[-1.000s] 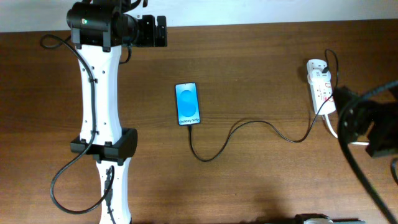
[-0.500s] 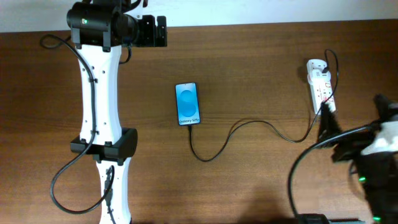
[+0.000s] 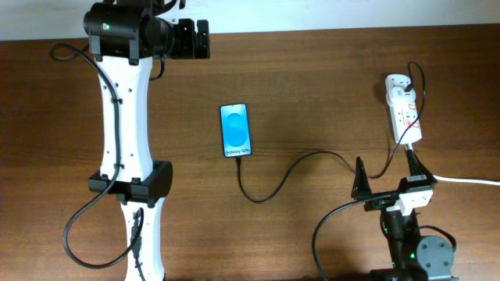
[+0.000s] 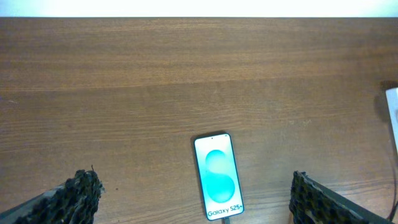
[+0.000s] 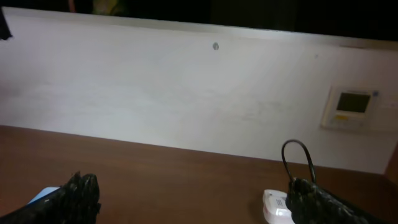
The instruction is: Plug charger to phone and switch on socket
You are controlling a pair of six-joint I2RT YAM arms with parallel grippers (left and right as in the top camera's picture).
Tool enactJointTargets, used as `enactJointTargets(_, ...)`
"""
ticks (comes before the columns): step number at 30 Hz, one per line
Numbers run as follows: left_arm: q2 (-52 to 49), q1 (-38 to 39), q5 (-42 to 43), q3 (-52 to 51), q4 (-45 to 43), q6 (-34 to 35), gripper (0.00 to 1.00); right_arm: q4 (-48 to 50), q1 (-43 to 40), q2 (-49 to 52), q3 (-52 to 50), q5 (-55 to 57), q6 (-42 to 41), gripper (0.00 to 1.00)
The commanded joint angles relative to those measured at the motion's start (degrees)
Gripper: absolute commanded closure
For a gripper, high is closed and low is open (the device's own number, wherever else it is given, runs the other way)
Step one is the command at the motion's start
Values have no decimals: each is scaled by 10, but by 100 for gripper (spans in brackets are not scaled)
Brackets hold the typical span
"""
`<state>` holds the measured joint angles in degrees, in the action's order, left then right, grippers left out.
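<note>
The phone (image 3: 236, 130) lies flat mid-table with its blue screen lit; it also shows in the left wrist view (image 4: 217, 177). The thin black charger cable (image 3: 312, 158) runs from the phone's near end, loops, and reaches the white socket strip (image 3: 404, 107) at the far right. The connector sits at the phone's bottom edge. My left gripper (image 4: 193, 199) is open and empty, raised above the table far from the phone's near side. My right gripper (image 3: 386, 176) is open and empty, near the front of the table below the socket, whose end shows in the right wrist view (image 5: 277, 206).
A thick white cord (image 3: 469, 180) runs off the right edge. The left arm's white body (image 3: 125, 140) stretches along the table's left part. A pale wall (image 5: 186, 93) with a small wall panel (image 5: 351, 107) stands behind the table.
My right arm has swung away from the socket, down toward the table's front edge, and now points level toward the wall. The phone, cable, socket and left arm have not moved.
</note>
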<state>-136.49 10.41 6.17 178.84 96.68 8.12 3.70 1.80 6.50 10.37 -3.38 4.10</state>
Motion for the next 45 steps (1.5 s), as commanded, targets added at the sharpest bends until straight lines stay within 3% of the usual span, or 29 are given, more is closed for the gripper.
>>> enactJointTargets(1, 11, -3, 0, 8, 0, -3, 1, 4, 9, -41, -31, 25, 0, 2)
enactJointTargets(8, 11, -3, 0, 8, 0, -3, 1, 8, 9, -63, -101, 17, 0, 1)
enactJointTargets(13, 11, -3, 0, 8, 0, -3, 1, -80, 12, -62, -101, 4, 0, 2)
enactJointTargets(32, 15, -3, 0, -9, -2, -3, 1, -79, 12, -60, -101, -5, 0, 2)
enactJointTargets(34, 42, -3, 0, -93, -24, -3, 1, -79, 12, -60, -101, -5, 0, 2)
enactJointTargets(36, 112, -3, 0, -249, -105, -3, 1, -78, 12, -60, -101, -5, 0, 2)
enactJointTargets(42, 386, -5, 0, -718, -422, -84, 1, -78, 12, -60, -101, -5, 0, 1)
enactJointTargets(45, 487, -5, 0, -865, -528, -121, 1, -79, 12, -60, -101, -5, 0, 1)
